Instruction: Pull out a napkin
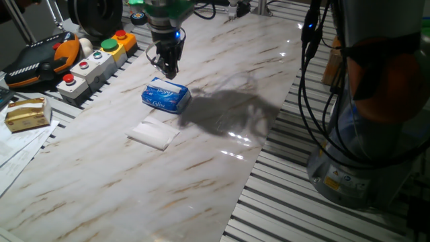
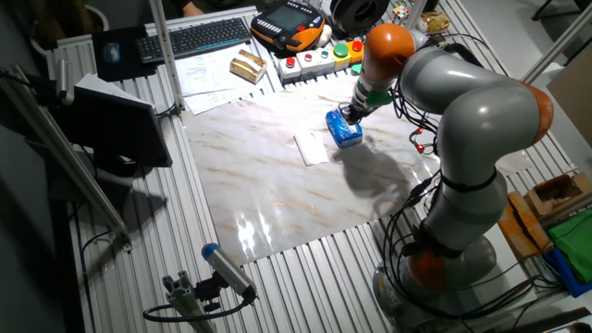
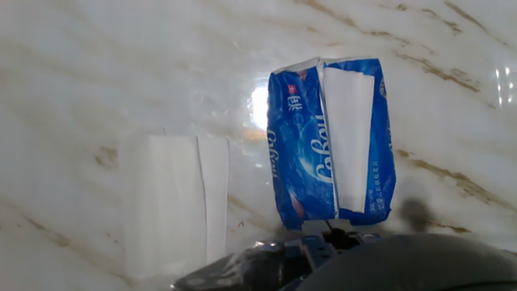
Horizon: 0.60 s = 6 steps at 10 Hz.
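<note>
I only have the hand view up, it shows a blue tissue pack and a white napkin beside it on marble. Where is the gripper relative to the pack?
Observer: The gripper hangs just above the tissue pack's far end, not touching it as far as I can tell.
Operator: Are the fingers open or shut?
Observer: Shut; they look closed together in the fixed view.
Operator: Anything else near the napkin?
Observer: The napkin lies flat on the marble table close beside the pack; a button box sits off the marble's edge.
</note>
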Available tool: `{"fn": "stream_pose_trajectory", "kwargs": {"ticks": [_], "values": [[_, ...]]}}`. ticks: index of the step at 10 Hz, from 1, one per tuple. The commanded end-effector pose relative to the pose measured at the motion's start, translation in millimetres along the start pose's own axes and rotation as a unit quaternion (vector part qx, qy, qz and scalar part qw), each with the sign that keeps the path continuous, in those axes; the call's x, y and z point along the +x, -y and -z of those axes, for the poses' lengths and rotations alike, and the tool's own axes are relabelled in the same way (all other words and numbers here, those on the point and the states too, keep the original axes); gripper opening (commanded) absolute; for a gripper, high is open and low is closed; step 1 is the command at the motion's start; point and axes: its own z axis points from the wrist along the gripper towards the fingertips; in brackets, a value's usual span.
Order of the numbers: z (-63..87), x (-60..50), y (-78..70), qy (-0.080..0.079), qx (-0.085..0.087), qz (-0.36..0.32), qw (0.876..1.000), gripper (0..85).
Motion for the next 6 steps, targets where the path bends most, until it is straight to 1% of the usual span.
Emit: {"fn": "stream_pose_trajectory", "kwargs": {"ticks": [1, 3, 4, 5, 6], "values": [[-3.3, -1.2, 1.6, 0.000, 0.001, 0.002, 1.000, 0.7], [-14.9, -6.3, 5.1, 0.002, 0.001, 0.006, 1.000, 0.7], [-22.3, -9.7, 7.8, 0.005, -0.001, 0.006, 1.000, 0.7], [-27.9, -14.6, 10.9, 0.005, -0.007, 0.005, 1.000, 0.7], [-30.8, -17.5, 13.3, 0.006, -0.007, 0.005, 1.000, 0.7]]}}
